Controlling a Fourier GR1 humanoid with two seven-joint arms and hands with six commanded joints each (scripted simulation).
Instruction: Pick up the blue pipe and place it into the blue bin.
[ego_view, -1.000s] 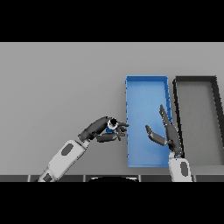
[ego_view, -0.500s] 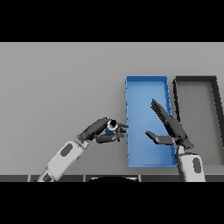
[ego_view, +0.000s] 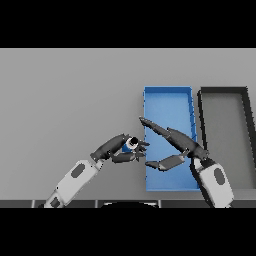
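Tabletop: plain grey, carrying both bins on its right part; the two arms reach in from the near edge.

Left hand: comes in from the lower left on a white and grey arm. Its dark fingers and thumb are curled round the blue pipe, and the hand sits just left of the blue bin's left wall, over the bare tabletop.

Blue pipe: a short piece held in the left hand, mostly hidden by the fingers. Its pale round end with a dark hole faces up toward the viewer, and a bit of blue shows beside it. It is outside the bin, close to the left wall.

Blue bin: a long rectangular tray, lying lengthwise away from the robot, right of centre.

Right hand: rises from the lower right and lies over the blue bin. The fingers are stretched out straight and held close together, pointing up-left toward the left hand, with the thumb held apart below. It grips nothing.

Dark bin: a black-walled tray of like shape with a grey floor, just beside the blue bin on the right.
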